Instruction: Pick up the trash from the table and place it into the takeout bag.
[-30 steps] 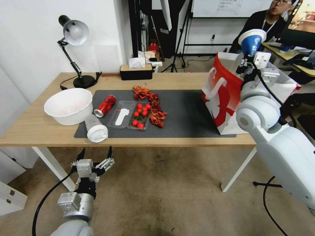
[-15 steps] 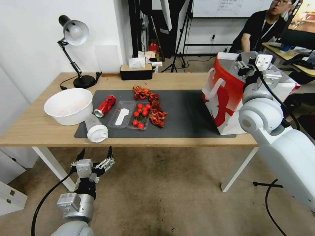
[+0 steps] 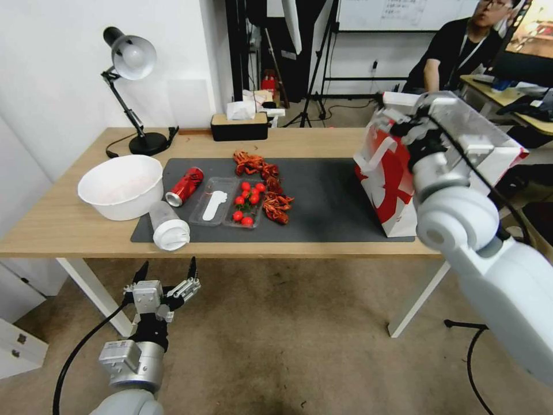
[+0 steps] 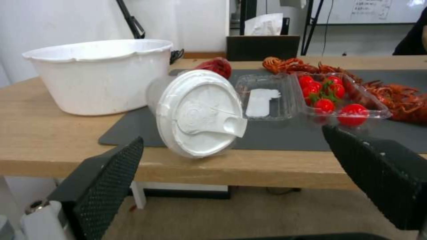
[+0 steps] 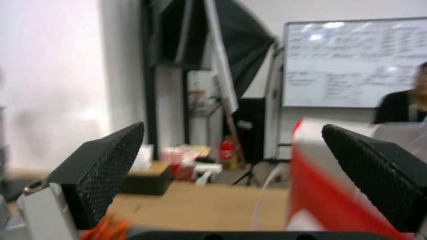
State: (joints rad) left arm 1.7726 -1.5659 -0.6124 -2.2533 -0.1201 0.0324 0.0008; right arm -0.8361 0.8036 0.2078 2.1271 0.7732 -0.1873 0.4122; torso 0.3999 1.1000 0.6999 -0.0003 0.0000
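You had the blue-white paper cup out of the right gripper (image 5: 231, 180) a second earlier; by now the fingers stood spread and empty beside the takeout bag's (image 3: 387, 173) top, swinging back toward the table (image 3: 322, 144). Judged: cup bagged. Your left gripper (image 3: 167, 276) hung released below the table's near edge, facing the clear cup (image 4: 195, 111). Red can (image 3: 184, 185) and bowl (image 3: 121, 185) remained on the table.

This looks like an office or lab room. A whiteboard (image 3: 397, 14) hangs on the back wall beside tripods (image 3: 314, 69) and dark stands, with a monitor (image 3: 527, 40) on a side desk. The table (image 3: 69, 219) carries a desk lamp (image 3: 129, 86) and stands on carpet.
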